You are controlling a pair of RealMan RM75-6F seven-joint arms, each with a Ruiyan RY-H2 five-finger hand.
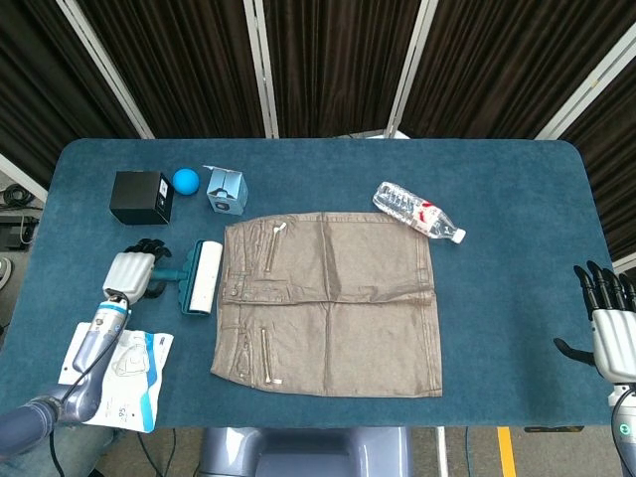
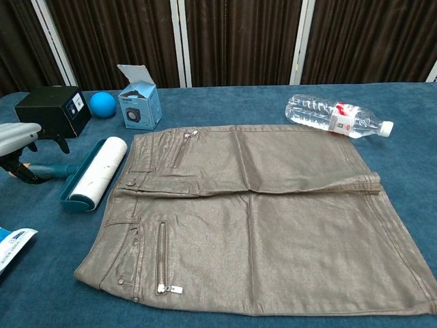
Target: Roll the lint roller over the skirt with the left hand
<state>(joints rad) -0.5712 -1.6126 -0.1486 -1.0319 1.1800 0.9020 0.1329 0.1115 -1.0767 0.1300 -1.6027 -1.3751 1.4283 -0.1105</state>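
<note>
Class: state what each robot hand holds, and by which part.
The left hand is over the lint roller's handle, but a closed grip cannot be confirmed. The right hand holds nothing.

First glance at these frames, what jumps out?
The shiny taupe skirt spread flat at the table's centre dominates. Just off its left edge lies the teal-handled white lint roller, with the left hand over its handle. A clear plastic water bottle lies beyond the skirt's far right corner.
</note>
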